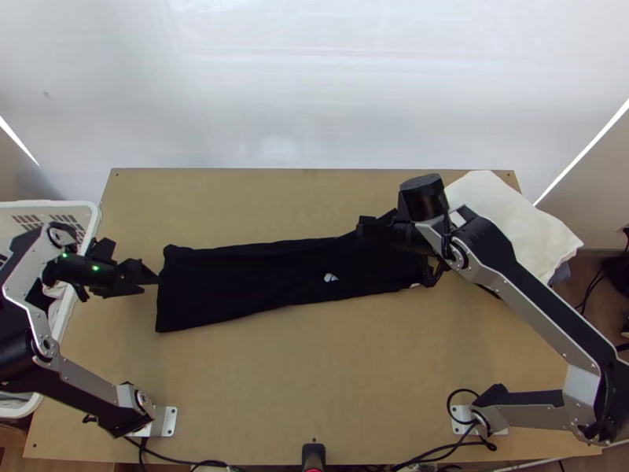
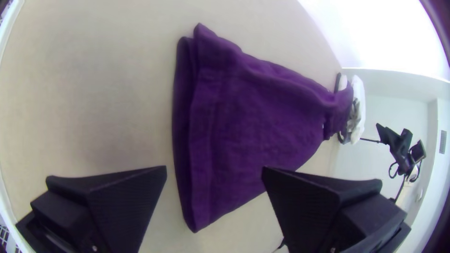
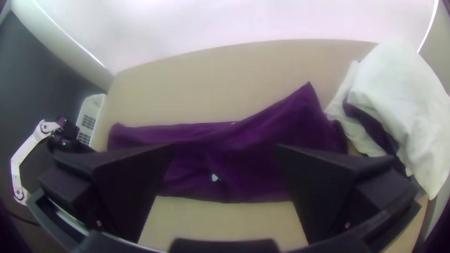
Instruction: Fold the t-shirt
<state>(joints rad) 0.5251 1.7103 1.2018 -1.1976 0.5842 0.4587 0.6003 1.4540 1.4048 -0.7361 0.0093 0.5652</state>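
- Looks like a dark t-shirt (image 1: 236,279), lies in a long strip across the middle of the surface (image 1: 299,377).
- Has the left gripper (image 1: 132,275) near one end, wide open.
- Has the right gripper (image 1: 399,250) over the other end, wide open too.
- Has white cloth (image 1: 503,216) near that end.

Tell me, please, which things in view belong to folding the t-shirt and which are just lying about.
For the job:
dark t-shirt, in a long strip
left gripper, jaws open
right gripper, jaws open

Lying about:
white cloth, far right corner
white basket, left
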